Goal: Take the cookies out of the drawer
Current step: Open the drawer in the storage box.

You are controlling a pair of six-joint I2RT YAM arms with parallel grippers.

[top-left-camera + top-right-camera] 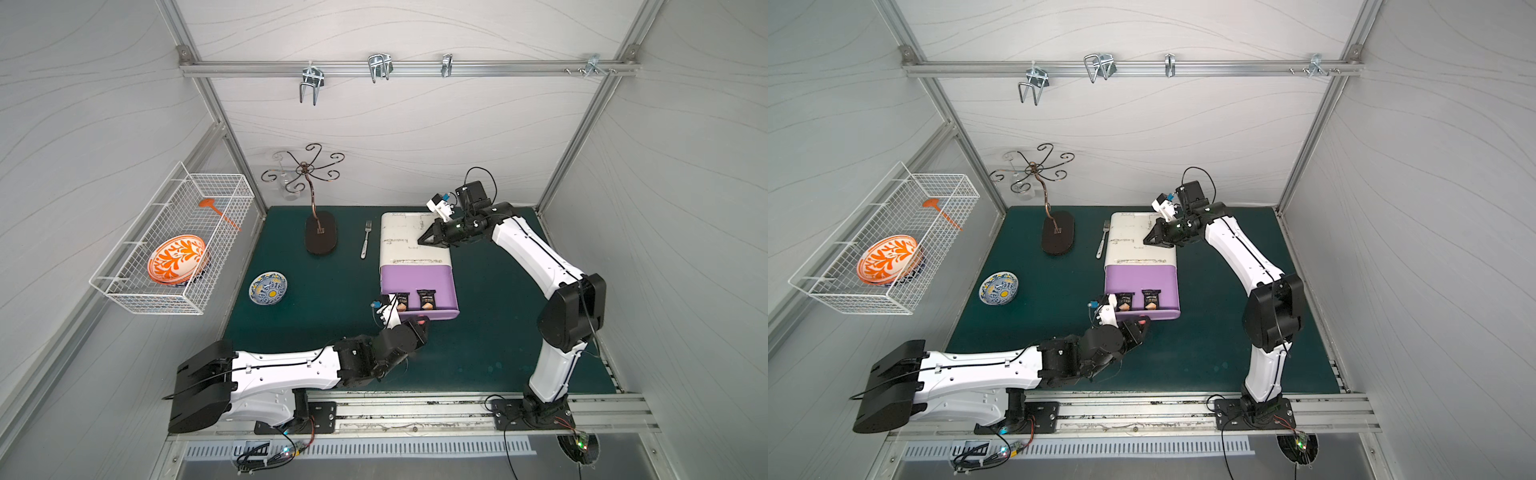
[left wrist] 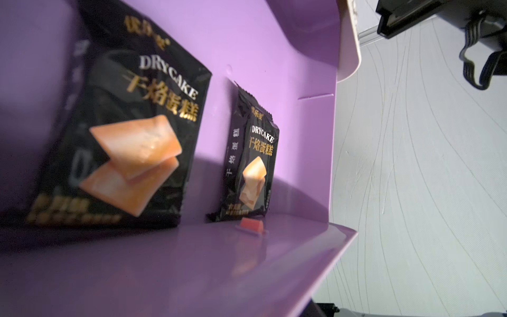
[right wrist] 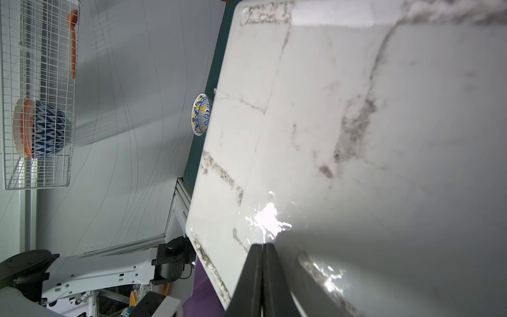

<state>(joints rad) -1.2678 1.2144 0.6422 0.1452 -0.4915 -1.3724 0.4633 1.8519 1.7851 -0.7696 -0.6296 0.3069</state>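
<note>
With 12 o'clock at the back wall and 6 o'clock at the arm bases, the left gripper (image 1: 419, 322) is nearest, at the 6 o'clock face of the pulled-out purple drawer (image 1: 419, 277), toward its 7 o'clock corner. Its jaws are hidden under the wrist in both top views and out of frame in the left wrist view, so I cannot tell how far they are parted or whether they grip anything. Just beyond it, the cookies (image 1: 1124, 302) lie flat on the drawer's floor, side by side but apart, their ends against the 6 o'clock wall. The corner packet (image 1: 402, 302) is by the 7 o'clock corner and the middle packet (image 1: 427, 300) is near the wall's midpoint. At 9 o'clock of the drawer, well apart, a blue-and-yellow bowl (image 1: 268, 288) rests on the green mat (image 1: 332, 332). Farther toward 9 o'clock, a wire basket (image 1: 158, 301) on the side wall holds an orange-patterned plate (image 1: 176, 259) and an orange spoon (image 1: 218, 212). At the drawer's 12 o'clock is its white cabinet (image 1: 399, 245). The right gripper (image 1: 419, 241) has its jaws pressed fully together, holding nothing, with its tips resting on the cabinet's top near the middle of its width. A fork (image 1: 365, 243) lies just beside the cabinet at 9 o'clock, and a hook stand (image 1: 321, 237) is past the fork.
</note>
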